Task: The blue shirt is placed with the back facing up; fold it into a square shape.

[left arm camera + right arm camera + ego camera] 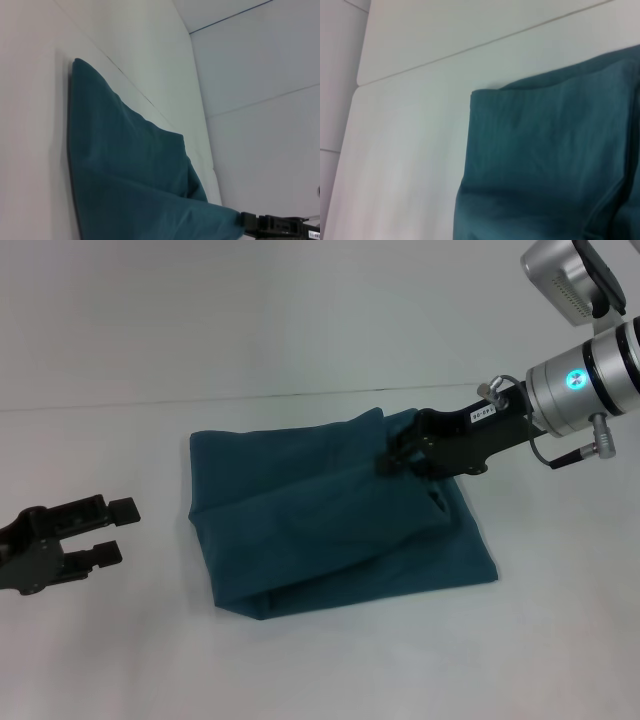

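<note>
Blue shirt (330,530): plain dark teal knit, no print, lying part-folded mid-worktop (120,660), layers overlapping into a rough rectangle with soft creases. Right gripper (385,462) over its far right part, jaws still partly open, closing on a raised fold of fabric; small white label on its body, writing too small to read. Left gripper (118,530) parked well left of the cloth, jaws released.
</note>
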Robot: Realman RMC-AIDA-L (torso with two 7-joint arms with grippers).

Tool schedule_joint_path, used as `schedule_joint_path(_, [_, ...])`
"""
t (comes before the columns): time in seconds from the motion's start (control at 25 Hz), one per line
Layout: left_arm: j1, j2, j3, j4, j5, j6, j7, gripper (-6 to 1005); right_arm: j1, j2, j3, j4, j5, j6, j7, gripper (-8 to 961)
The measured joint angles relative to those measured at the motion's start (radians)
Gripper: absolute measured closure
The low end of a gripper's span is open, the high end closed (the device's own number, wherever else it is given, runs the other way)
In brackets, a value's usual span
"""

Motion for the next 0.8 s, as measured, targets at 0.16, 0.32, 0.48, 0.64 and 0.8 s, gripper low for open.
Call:
schedule_joint_path(0.16, [-0.001,0.000,0.000,0.000,0.000,-0.005,-0.002,154,-0.001,-0.001,-0.003,0.001,-0.002,-0.003,-0.001,535])
schedule_joint_path(0.32, [-0.002,0.000,0.000,0.000,-0.001,-0.005,-0.003,154,-0.002,-0.001,-0.005,-0.001,-0.005,-0.005,-0.001,729])
schedule_joint_path(0.48, [-0.002,0.000,0.000,0.000,-0.005,-0.005,-0.005,154,-0.002,-0.004,-0.005,-0.007,-0.004,-0.013,-0.001,858])
schedule_joint_path(0.64, [-0.002,0.000,0.000,0.000,-0.006,-0.004,-0.007,154,-0.007,-0.017,0.011,-0.046,0.025,-0.088,0.002,929])
schedule_joint_path(0.8, [0.001,0.000,0.000,0.000,-0.015,-0.003,-0.008,154,-0.025,-0.024,-0.011,-0.132,0.011,-0.176,0.037,939])
